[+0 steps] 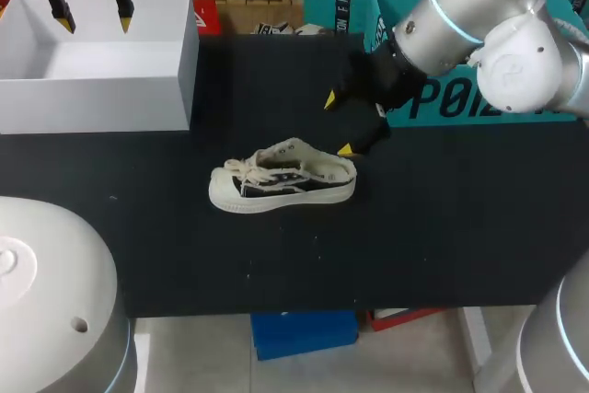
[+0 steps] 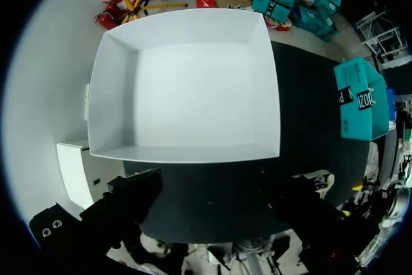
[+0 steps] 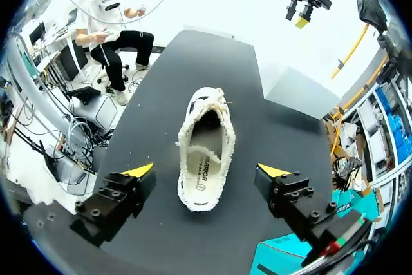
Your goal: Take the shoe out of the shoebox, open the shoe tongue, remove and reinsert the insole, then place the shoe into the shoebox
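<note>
The canvas sneaker (image 1: 283, 179) stands on its sole mid-way across the black table (image 1: 442, 227), a printed label showing on its insole. The right gripper (image 1: 338, 124) hovers at its heel, fingers spread, holding nothing. Farther back, the left gripper (image 1: 93, 23), likewise spread, hangs over the open white shoebox (image 1: 92, 103).

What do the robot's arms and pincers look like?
The right arm is a thick, rounded silver-grey tube with a thin light-blue ring at its joint. The right pincer and the left pincer are black and blocky, and each ends in two pointed yellow tips. Small screws show on the right pincer's blocks.
</note>
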`<state>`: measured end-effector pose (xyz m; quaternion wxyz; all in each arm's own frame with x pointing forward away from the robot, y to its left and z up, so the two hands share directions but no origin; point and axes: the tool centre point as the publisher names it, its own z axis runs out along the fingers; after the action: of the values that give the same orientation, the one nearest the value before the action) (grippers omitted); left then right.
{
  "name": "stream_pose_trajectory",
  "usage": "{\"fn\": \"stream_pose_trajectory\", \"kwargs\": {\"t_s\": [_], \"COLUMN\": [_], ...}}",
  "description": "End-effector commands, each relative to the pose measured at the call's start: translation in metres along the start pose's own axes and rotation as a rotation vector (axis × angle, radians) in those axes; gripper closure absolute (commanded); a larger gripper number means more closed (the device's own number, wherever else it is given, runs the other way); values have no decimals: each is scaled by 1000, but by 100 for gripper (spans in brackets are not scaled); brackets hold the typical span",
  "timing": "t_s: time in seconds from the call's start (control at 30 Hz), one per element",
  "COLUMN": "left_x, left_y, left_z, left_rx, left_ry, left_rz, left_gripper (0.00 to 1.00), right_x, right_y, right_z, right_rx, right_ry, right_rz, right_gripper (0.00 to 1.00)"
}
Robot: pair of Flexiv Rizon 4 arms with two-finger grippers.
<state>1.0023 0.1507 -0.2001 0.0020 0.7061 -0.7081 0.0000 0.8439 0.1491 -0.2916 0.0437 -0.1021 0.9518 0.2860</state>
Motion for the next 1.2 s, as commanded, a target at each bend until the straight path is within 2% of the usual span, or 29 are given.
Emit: {"fn": "stream_pose_trajectory", "kwargs": {"t_s": [0.03, 0.57, 1.03, 1.2], "left_x": [1, 1, 1, 1], "left_y": [1, 1, 1, 1], "left_z": [0, 0, 0, 0], "left_rx": [-1, -1, -1, -1], "left_ry": [-2, -2, -2, -2], "left_rz": [-2, -2, -2, -2], "left_gripper": [0, 0, 0, 0], "right_x": [13, 14, 14, 11], "right_y": [-9, -43, -64, -69], "right_z": [2, 41, 68, 75], "right_rx": [-65, -139, -317, -344], "right_ry": [-31, -41, -25, -18], "right_rz": [-2, 84, 135, 146], "right_gripper": [0, 0, 0, 0]}}
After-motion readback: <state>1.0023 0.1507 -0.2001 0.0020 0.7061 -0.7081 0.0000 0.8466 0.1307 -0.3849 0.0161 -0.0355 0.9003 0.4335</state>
